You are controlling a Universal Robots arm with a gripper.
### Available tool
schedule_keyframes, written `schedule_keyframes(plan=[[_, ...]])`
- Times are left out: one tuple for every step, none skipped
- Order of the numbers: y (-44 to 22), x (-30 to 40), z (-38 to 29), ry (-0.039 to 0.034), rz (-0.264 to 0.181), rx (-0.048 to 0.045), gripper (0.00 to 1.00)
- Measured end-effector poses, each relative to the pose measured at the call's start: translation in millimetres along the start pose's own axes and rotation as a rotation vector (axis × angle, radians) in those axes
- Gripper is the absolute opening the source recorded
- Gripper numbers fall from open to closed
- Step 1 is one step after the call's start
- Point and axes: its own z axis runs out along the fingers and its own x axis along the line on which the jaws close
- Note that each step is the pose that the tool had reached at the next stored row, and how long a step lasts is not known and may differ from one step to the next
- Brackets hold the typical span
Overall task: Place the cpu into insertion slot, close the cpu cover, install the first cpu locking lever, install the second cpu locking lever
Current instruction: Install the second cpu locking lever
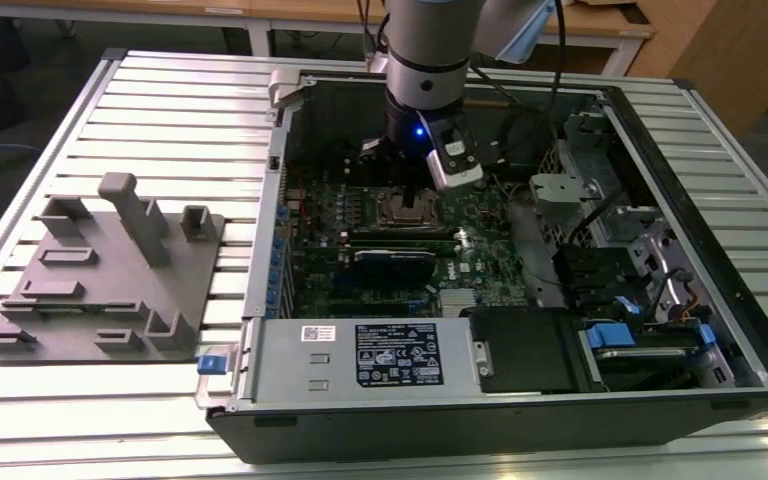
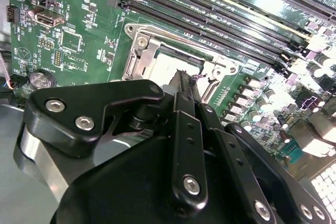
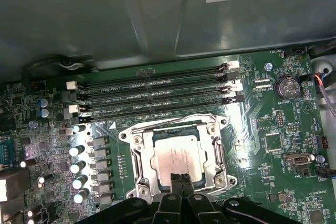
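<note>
My black gripper (image 3: 180,183), fingers pressed together, hovers just above the silvery-grey square cpu (image 3: 181,156) seated under the closed silvery metal cpu cover (image 3: 140,157); levers unclear.

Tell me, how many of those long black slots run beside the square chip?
8. The long black slots lie side by side in two banks, one between the cpu and the grey case wall, the other on the cpu's far side. None by the wall looks hidden in the first wrist view.
</note>
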Motion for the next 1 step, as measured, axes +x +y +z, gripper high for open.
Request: schedule_keyframes(plan=[[0.0, 0.0, 0.0, 0.0000, 0.000, 0.0000, 0.10]])
